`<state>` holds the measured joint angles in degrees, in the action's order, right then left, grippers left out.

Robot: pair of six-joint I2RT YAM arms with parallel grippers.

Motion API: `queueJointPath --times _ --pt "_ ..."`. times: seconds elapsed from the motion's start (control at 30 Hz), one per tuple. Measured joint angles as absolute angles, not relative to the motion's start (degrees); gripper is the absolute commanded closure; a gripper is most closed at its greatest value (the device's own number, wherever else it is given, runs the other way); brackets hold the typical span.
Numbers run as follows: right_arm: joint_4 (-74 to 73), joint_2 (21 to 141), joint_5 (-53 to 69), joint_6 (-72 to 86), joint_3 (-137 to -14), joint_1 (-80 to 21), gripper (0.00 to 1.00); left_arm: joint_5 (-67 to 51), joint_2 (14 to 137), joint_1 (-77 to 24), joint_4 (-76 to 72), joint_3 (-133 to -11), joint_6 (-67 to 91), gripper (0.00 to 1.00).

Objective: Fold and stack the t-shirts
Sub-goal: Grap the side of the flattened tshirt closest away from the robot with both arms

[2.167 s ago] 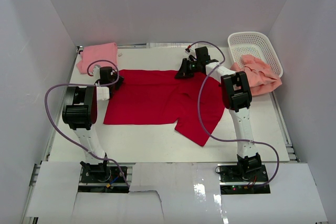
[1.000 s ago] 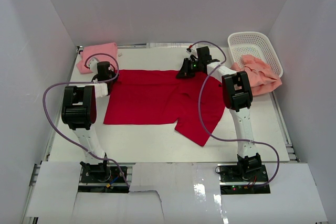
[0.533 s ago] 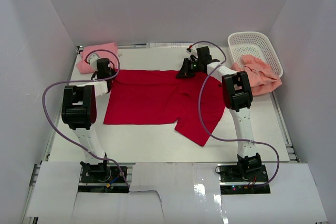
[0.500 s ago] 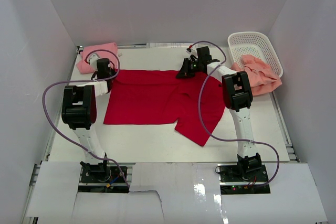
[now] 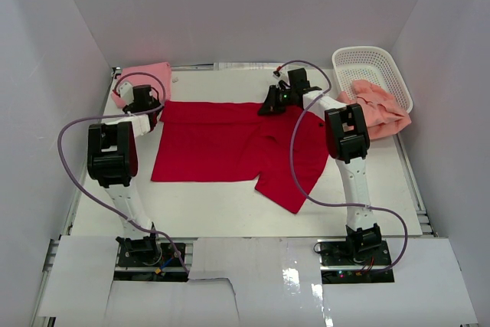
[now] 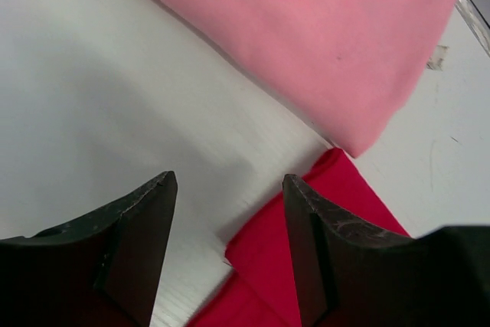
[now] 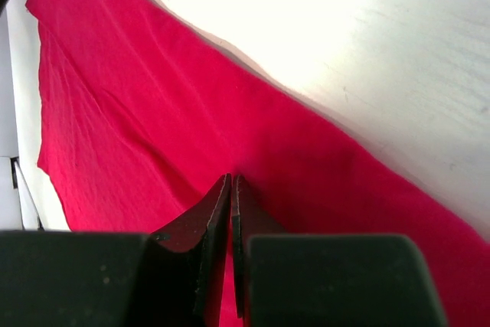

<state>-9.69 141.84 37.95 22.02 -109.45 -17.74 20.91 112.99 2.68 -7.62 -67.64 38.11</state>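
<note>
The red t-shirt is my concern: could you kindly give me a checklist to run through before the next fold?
1. Left jaws apart, holding nothing: ok.
2. Right jaws shut on the red t-shirt at its far edge: ok.
3. Red t-shirt squared into a rectangle: not ok, one part juts toward the near edge.
4. Pink t-shirt clear of the red corner: cannot tell, they nearly meet.
5. Salmon t-shirt folded: not ok, crumpled over the basket rim.
</note>
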Motion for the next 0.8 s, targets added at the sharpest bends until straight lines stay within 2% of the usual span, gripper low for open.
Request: queueJointPath --times 0.23,0.3,0.37,0.43,0.57,0.73,0.8 --pt "-13.5 139.0 36.2 20.5 -109.2 -17.4 0.90 18.6 112.9 1.3 0.9 -77.4 34.1 0.31" --pt "-15.6 137.7 35.5 19.7 -110.4 -17.2 0.86 17.1 112.6 -1.0 2.2 -80.2 33.1 0.31" --pt "-17.4 135.1 34.4 18.9 -110.6 -17.2 0.76 15.1 111.2 -3.4 3.4 -80.7 32.0 0.31" --pt "-18.6 130.9 32.7 18.1 -109.1 -17.1 0.72 12.5 110.0 -5.6 5.0 -80.7 31.2 0.31" --pt "-20.1 116.1 28.3 16.7 -99.0 -17.0 0.58 6.8 107.1 -8.1 9.5 -80.3 29.9 0.30" --pt "-22.7 95.7 21.7 15.5 -81.4 -17.1 0.49 4.9 100.1 -8.0 15.9 -77.3 28.4 0.29" --pt "-23.2 88.5 20.0 15.4 -73.5 -17.4 0.47 5.2 96.4 -7.6 18.4 -75.2 27.9 0.23"
